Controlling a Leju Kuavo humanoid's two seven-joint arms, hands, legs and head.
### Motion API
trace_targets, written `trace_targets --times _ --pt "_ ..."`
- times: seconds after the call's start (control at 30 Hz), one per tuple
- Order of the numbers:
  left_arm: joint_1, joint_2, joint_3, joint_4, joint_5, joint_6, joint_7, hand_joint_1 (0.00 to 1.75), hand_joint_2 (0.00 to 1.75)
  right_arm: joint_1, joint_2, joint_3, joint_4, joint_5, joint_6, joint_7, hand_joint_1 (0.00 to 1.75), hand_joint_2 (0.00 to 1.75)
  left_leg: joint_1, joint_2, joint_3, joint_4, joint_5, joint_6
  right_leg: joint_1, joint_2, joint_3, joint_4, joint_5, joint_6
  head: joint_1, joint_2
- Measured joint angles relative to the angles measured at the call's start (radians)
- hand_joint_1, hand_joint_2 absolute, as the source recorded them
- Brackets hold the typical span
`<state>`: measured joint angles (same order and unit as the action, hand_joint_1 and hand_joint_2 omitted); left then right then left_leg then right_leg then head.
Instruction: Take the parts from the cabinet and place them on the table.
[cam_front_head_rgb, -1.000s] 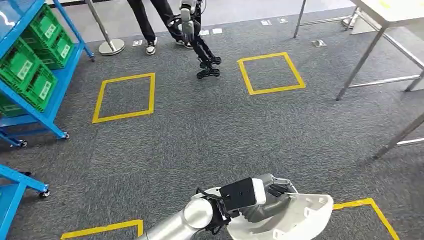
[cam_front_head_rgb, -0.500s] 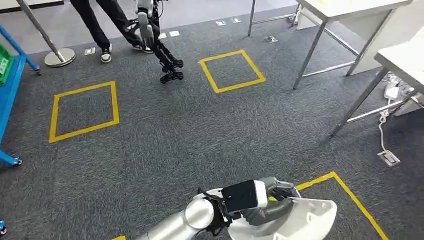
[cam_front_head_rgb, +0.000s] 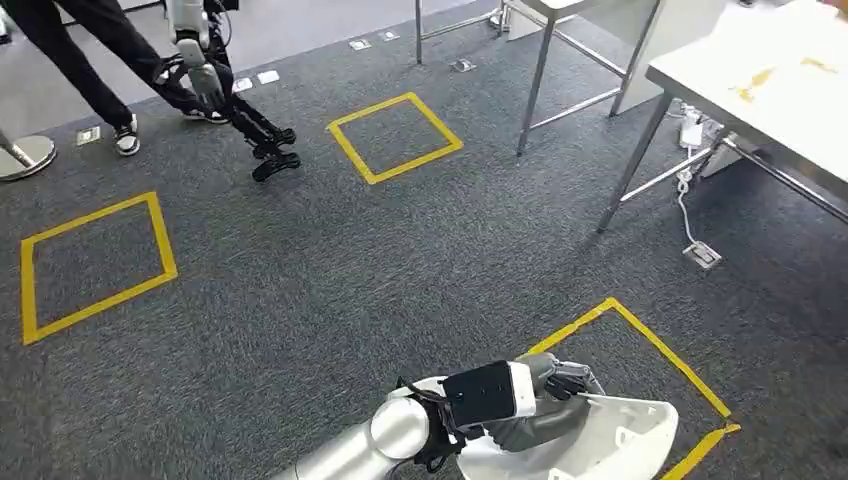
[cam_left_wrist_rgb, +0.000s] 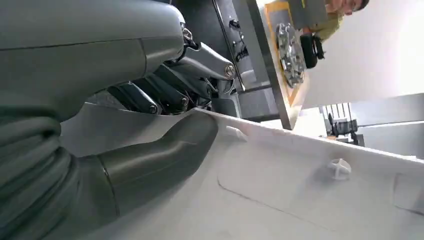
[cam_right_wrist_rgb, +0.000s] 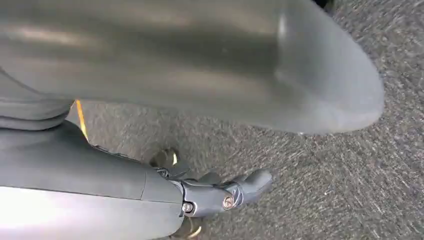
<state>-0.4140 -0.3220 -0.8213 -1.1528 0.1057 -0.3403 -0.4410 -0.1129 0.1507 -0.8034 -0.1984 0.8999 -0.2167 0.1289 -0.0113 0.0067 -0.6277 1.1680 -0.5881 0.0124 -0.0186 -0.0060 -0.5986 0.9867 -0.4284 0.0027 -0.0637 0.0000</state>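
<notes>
My left hand (cam_front_head_rgb: 540, 398) grips a white moulded plastic part (cam_front_head_rgb: 610, 445) at the bottom of the head view, low in front of my body. In the left wrist view the thumb (cam_left_wrist_rgb: 150, 157) lies across the white part (cam_left_wrist_rgb: 310, 185) and the dark fingers (cam_left_wrist_rgb: 165, 95) curl behind its edge. A white-topped table (cam_front_head_rgb: 770, 85) on metal legs stands at the far right. My right hand (cam_right_wrist_rgb: 220, 195) hangs over the grey carpet with nothing in it, its fingers apart.
Yellow taped squares (cam_front_head_rgb: 395, 135) mark the carpet; one corner (cam_front_head_rgb: 640, 335) lies just right of my left hand. Another robot (cam_front_head_rgb: 210, 80) and a person's legs (cam_front_head_rgb: 100, 50) are at the far left. A floor socket with cable (cam_front_head_rgb: 703, 255) lies under the table.
The whole view has swung to the right: the blue cabinet has left the picture and the white table now fills more of it. My left hand holds the white part as before.
</notes>
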Motion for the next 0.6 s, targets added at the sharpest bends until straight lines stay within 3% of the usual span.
trace_targets --times 0.07,0.1,0.13,0.17,0.2,0.23,0.27,0.37,0.4,0.43,0.47,0.5,0.53,0.57,0.6 --pt "0.012 0.006 0.0 0.0 0.0 0.003 0.0 1.75 1.75 -0.002 0.0 0.0 0.0 0.002 0.001 0.002 0.0 0.0 0.009 -0.003 -0.058 0.143 -0.055 -0.009 0.0 0.026 -0.002 0.002 0.002 0.001 0.0 0.0" --pt "0.018 0.007 0.0 0.0 0.0 0.005 0.001 1.75 1.75 -0.002 -0.001 0.0 0.0 0.005 0.001 0.003 0.0 0.0 0.013 -0.004 -0.064 0.157 -0.049 -0.012 -0.002 0.04 -0.003 0.004 0.003 0.004 0.0 0.0" --pt "0.022 0.008 0.0 0.0 -0.001 0.006 0.001 1.75 1.75 -0.002 -0.001 0.0 0.0 0.008 0.001 0.004 0.0 0.0 0.017 -0.004 -0.046 0.124 -0.019 -0.015 -0.005 0.055 -0.004 0.005 0.004 0.006 0.0 0.0" --pt "0.022 0.008 0.0 -0.002 -0.001 0.006 0.001 1.75 1.75 -0.003 -0.002 0.0 0.0 0.01 0.001 0.005 0.0 0.0 0.022 -0.007 -0.007 0.048 0.025 -0.017 -0.008 0.07 -0.005 0.008 0.005 0.011 0.0 0.0" --pt "0.022 0.008 0.0 -0.006 -0.002 0.006 0.004 1.75 1.75 -0.005 -0.002 0.0 0.0 0.011 0.001 0.006 0.0 0.0 0.028 -0.023 0.044 -0.05 0.071 -0.021 -0.013 0.086 -0.006 0.012 0.005 0.018 0.0 0.0" --pt "0.024 0.01 0.0 -0.009 -0.006 0.006 0.006 1.75 1.75 -0.006 -0.002 0.0 0.0 0.013 0.001 0.005 0.0 0.0 0.039 -0.078 0.081 -0.13 0.083 -0.029 -0.016 0.099 -0.009 0.015 0.005 0.027 0.0 0.0" --pt "0.024 0.011 0.0 -0.01 -0.011 0.006 0.008 1.75 1.75 -0.011 -0.003 0.0 0.0 0.015 0.0 0.003 0.0 0.0 0.04 -0.129 0.085 -0.147 0.072 -0.034 -0.014 0.112 -0.021 0.023 0.008 0.038 -0.001 0.0" --pt "0.028 0.011 0.0 -0.01 -0.013 0.0 0.02 1.75 1.75 -0.007 -0.002 0.0 0.0 0.023 -0.005 0.0 0.0 0.0 0.026 -0.092 0.077 -0.133 0.08 -0.01 -0.027 0.146 -0.034 0.008 0.029 0.069 0.002 0.0" --pt "0.028 0.01 -0.002 -0.01 -0.013 -0.006 0.024 1.75 1.75 -0.004 -0.002 0.0 0.0 0.025 -0.009 -0.001 0.0 0.0 0.03 -0.076 0.077 -0.141 0.088 0.001 -0.029 0.16 -0.039 0.005 0.036 0.078 0.002 0.0" --pt "0.028 0.01 -0.003 -0.009 -0.013 -0.011 0.025 1.75 1.75 -0.003 -0.002 0.0 0.0 0.026 -0.015 -0.003 0.0 0.0 0.03 -0.054 0.076 -0.146 0.093 0.01 -0.025 0.107 -0.044 0.02 0.024 0.075 0.005 0.0" --pt "0.029 0.01 -0.004 -0.008 -0.013 -0.015 0.025 1.75 1.75 -0.004 -0.001 0.0 0.0 0.028 -0.018 -0.004 0.0 0.0 0.027 -0.041 0.074 -0.149 0.098 0.018 -0.017 0.052 -0.063 0.064 -0.013 0.073 0.016 0.0" --pt "0.029 0.01 -0.007 -0.007 -0.013 -0.017 0.026 1.75 1.75 -0.007 -0.001 0.0 0.0 0.029 -0.019 -0.004 0.0 0.0 0.023 -0.024 0.07 -0.15 0.101 0.022 -0.013 0.026 -0.096 0.137 -0.058 0.073 0.02 0.0" --pt "0.029 0.011 -0.009 -0.003 -0.013 -0.018 0.026 1.75 1.75 -0.009 0.0 0.0 0.0 0.029 -0.021 -0.005 0.0 0.0 0.017 -0.003 0.064 -0.149 0.103 0.026 -0.011 0.016 -0.137 0.233 -0.105 0.072 0.021 0.0" --pt "0.029 0.011 -0.012 0.0 -0.012 -0.019 0.027 1.75 1.75 -0.01 0.0 0.0 0.0 0.029 -0.023 -0.005 0.0 0.0 0.013 0.017 0.058 -0.147 0.105 0.028 -0.01 0.013 -0.165 0.307 -0.136 0.07 0.021 0.0" --pt "0.029 0.011 -0.018 0.005 -0.01 -0.021 0.028 1.75 1.75 -0.008 0.0 0.0 0.0 0.029 -0.024 -0.003 0.0 0.0 0.009 0.033 0.053 -0.145 0.106 0.029 -0.008 0.012 -0.17 0.335 -0.142 0.068 0.022 0.0"
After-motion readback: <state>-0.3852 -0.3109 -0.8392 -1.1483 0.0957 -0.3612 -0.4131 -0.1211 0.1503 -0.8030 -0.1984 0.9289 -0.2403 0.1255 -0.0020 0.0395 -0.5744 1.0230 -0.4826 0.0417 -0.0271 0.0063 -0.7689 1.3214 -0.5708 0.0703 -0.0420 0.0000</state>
